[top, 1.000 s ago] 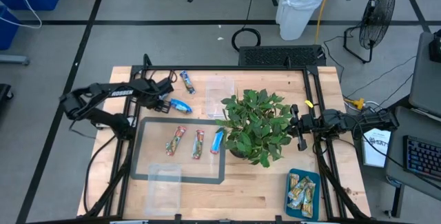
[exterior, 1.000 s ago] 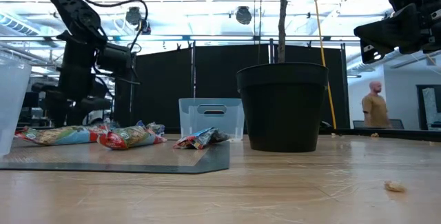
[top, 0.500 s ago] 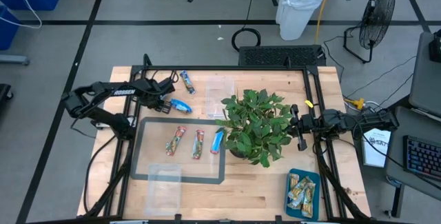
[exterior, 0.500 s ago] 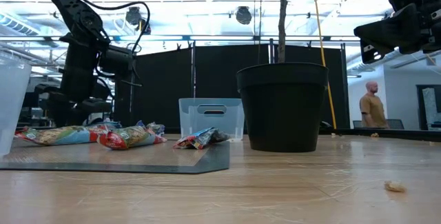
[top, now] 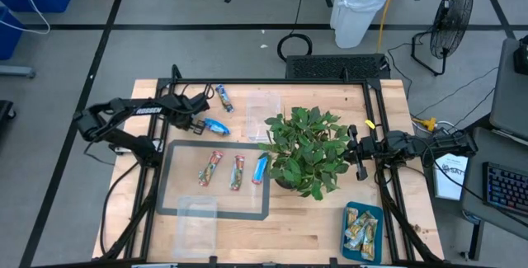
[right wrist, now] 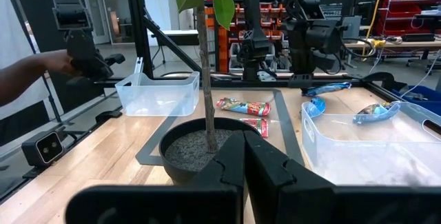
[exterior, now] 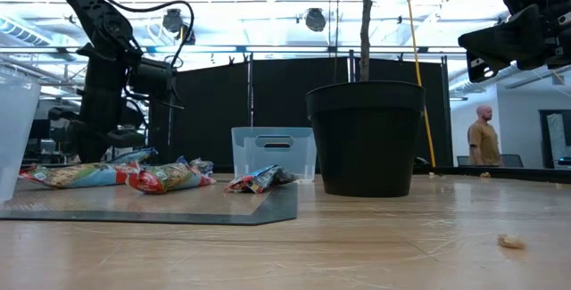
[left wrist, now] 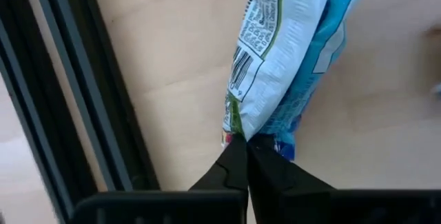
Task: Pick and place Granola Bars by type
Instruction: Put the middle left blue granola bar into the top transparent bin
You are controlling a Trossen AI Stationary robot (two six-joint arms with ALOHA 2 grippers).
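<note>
Gripping one end of a blue granola bar on the table's rear left, the left gripper has its fingers pinched shut on the wrapper. Next, probably lifting it toward the clear tub behind the plant. Far right, the right gripper waits, closed and empty.

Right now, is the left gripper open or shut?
Shut: the left gripper has its dark fingertips together, pinching the end of the shiny blue wrapped granola bar.
</note>
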